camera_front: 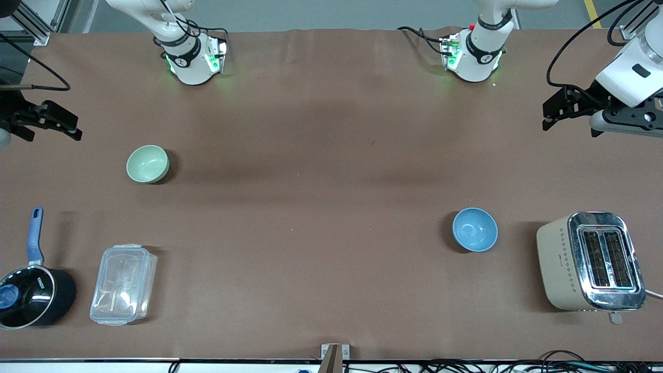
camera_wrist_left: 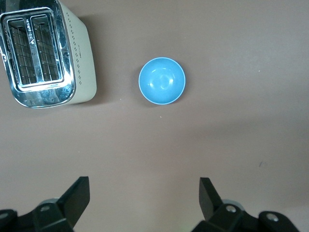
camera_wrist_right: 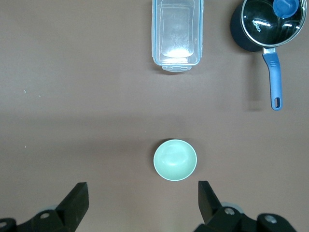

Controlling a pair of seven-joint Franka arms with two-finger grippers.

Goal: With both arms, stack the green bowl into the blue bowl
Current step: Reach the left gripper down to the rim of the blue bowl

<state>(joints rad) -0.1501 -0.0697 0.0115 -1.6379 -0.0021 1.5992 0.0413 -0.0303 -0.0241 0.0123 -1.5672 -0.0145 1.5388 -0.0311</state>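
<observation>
The pale green bowl [camera_front: 147,163] stands upright and empty on the brown table toward the right arm's end; it also shows in the right wrist view [camera_wrist_right: 175,160]. The sky-blue bowl [camera_front: 475,229] stands upright and empty toward the left arm's end, nearer the front camera; it also shows in the left wrist view [camera_wrist_left: 161,80]. My left gripper [camera_front: 570,111] hangs open and empty high over the table's edge at its end [camera_wrist_left: 145,186]. My right gripper [camera_front: 49,124] hangs open and empty high over the other end [camera_wrist_right: 143,191]. Neither touches a bowl.
A cream and chrome toaster [camera_front: 590,261] stands beside the blue bowl at the left arm's end. A clear lidded plastic container [camera_front: 123,284] and a black saucepan with a blue handle [camera_front: 28,295] lie nearer the front camera than the green bowl.
</observation>
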